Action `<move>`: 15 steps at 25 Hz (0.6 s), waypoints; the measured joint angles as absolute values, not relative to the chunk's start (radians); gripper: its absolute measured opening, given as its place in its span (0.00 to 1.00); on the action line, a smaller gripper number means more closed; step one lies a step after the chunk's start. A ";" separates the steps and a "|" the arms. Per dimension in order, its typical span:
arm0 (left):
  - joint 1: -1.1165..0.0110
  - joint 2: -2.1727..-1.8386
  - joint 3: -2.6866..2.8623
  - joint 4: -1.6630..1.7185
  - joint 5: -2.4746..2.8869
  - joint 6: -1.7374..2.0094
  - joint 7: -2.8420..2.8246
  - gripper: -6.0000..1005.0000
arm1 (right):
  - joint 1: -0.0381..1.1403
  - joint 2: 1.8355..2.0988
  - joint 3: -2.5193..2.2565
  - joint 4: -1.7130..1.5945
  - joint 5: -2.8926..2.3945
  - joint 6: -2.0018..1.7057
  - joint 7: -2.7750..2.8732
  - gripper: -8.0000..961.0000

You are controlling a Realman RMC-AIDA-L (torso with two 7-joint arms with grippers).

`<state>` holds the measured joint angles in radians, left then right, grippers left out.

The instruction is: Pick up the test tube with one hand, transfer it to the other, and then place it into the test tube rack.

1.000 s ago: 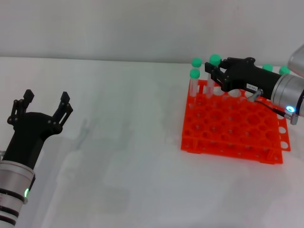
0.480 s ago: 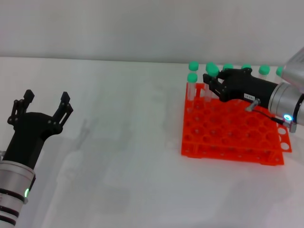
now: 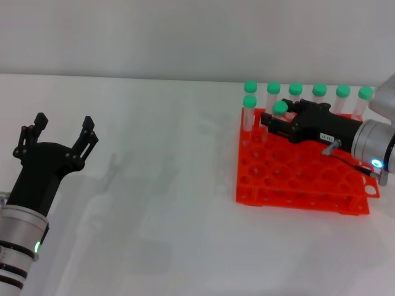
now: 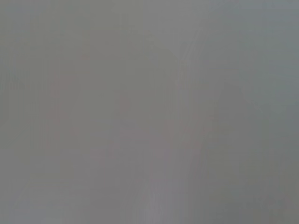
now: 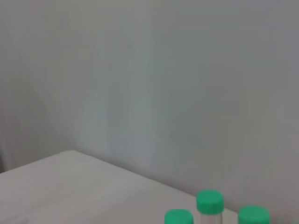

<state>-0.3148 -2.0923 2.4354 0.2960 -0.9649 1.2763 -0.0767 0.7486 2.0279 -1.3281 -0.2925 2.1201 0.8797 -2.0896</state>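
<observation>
Change since earlier frames: my right pincer [image 3: 270, 119] has come down from above the far rows and now lies low across the far part of the rack; the row of tubes behind it, partly covered before, now shows in full.
Right pincer: reaches in from the right over the orange rack [image 3: 296, 179], fingers opening around the test tube [image 3: 279, 108] just below its green cap.
Test tube: being released at the second row from the far edge, near the rack's left side; the cap shows above my fingers, and the clear body is mostly hidden by them. Whether its lower end sits in a hole cannot be told.
Neighbouring tube [image 3: 249, 111]: stands upright in the same row, at the rack's left edge, just beside the one being released.
Far row of tubes [image 3: 319, 92]: six green-capped tubes stand upright along the rack's far edge, behind my right pincer.
Rack: rests flat on the white surface [image 3: 154, 185], to the right side.
Left pincer [image 3: 60, 131]: low at the left, well apart from the rack, fingers spread wide and holding nothing.
Right wrist view: three green caps [image 5: 209, 201] against a pale wall.
Left wrist view: plain grey only.
</observation>
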 joint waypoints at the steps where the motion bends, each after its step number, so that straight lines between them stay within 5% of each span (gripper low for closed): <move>1: -0.315 -2.092 2.436 0.296 -0.965 1.276 -0.077 0.89 | 0.745 2.028 -1.332 -0.294 2.121 0.880 -2.081 0.53; 3: -0.317 -2.092 2.436 0.296 -0.965 1.276 -0.077 0.89 | 0.739 2.027 -1.337 -0.295 2.120 0.881 -2.067 0.61; 15: -0.324 -2.092 2.441 0.296 -0.960 1.263 -0.077 0.89 | 0.618 2.017 -1.333 -0.360 2.128 0.982 -2.026 0.68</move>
<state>-0.3238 -2.0923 2.4411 0.2960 -0.9598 1.2627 -0.0767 0.6177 2.0167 -1.3334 -0.3597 2.1276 0.9820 -2.0258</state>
